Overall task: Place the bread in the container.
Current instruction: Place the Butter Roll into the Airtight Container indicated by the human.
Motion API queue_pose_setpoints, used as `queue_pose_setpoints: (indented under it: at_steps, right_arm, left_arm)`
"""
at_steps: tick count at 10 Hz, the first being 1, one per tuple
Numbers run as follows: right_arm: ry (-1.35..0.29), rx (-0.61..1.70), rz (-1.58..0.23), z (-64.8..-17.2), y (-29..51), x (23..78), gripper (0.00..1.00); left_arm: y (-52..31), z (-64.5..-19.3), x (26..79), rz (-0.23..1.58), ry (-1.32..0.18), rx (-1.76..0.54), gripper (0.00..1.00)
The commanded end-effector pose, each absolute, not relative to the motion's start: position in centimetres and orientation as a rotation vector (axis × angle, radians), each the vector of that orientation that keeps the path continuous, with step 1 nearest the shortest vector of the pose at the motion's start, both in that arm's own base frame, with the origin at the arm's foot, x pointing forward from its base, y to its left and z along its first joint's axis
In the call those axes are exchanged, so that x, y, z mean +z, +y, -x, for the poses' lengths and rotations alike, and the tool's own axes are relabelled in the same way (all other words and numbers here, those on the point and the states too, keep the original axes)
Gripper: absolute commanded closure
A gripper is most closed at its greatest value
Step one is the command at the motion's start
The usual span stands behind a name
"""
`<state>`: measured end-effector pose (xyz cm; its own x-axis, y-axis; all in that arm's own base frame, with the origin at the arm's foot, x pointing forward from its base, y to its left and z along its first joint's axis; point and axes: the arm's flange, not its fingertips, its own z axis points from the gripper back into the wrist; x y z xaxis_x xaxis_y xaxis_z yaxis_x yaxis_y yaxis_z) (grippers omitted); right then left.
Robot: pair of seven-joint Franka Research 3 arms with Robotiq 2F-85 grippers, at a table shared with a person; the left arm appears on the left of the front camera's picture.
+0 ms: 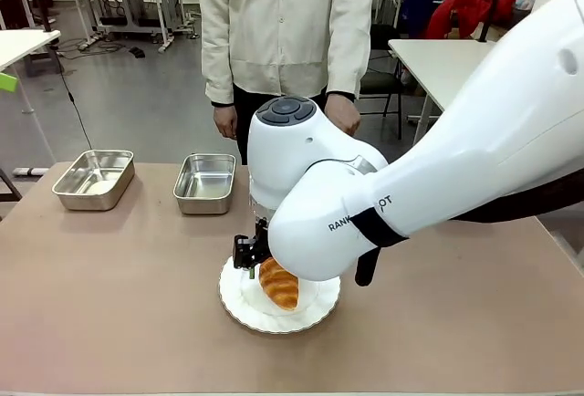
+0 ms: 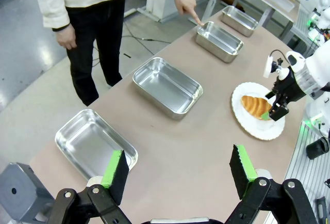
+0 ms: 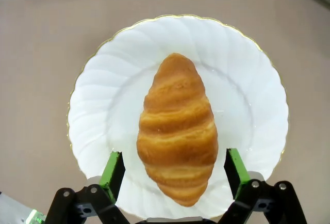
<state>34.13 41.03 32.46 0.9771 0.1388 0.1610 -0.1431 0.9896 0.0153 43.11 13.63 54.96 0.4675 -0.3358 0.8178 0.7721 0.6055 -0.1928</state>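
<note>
Right wrist view shows you the right gripper (image 3: 175, 175) spread wide, its fingers flanking the bread (image 3: 177, 126) on the white plate (image 3: 103, 95). Your left gripper (image 2: 178, 170) is also spread, over the table; the container (image 2: 219, 39) at the person's pointing hand (image 2: 185, 3) sits far beyond it.

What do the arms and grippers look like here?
The right arm has glossy white rounded shells, a dark grey cap on one joint, grey lettering and a black strap. Right gripper and left gripper match: black linkage fingers with silver pins and green pads.
</note>
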Motion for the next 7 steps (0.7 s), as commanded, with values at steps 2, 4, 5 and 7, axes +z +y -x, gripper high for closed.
queue_pose_setpoints:
  at_steps: [2, 4, 5, 7]
  right_arm:
    - [-0.180, 0.136, -0.012, -34.7, 42.4, 31.0, 0.00]
    - [-0.168, 0.154, -0.016, -34.9, 42.4, 30.2, 0.00]
    - [-0.168, 0.155, -0.015, -34.9, 42.4, 30.0, 0.00]
    - [-0.183, 0.144, 0.005, -35.0, 41.9, 30.1, 0.10]
  left_arm:
    - [13.5, -43.0, 55.1, 0.609, -0.834, -0.738, 0.00]
    - [13.5, -43.0, 55.1, 0.609, -0.834, -0.738, 0.00]
    - [13.5, -43.0, 55.1, 0.609, -0.834, -0.738, 0.00]
    - [13.5, -43.0, 55.1, 0.609, -0.834, -0.738, 0.00]
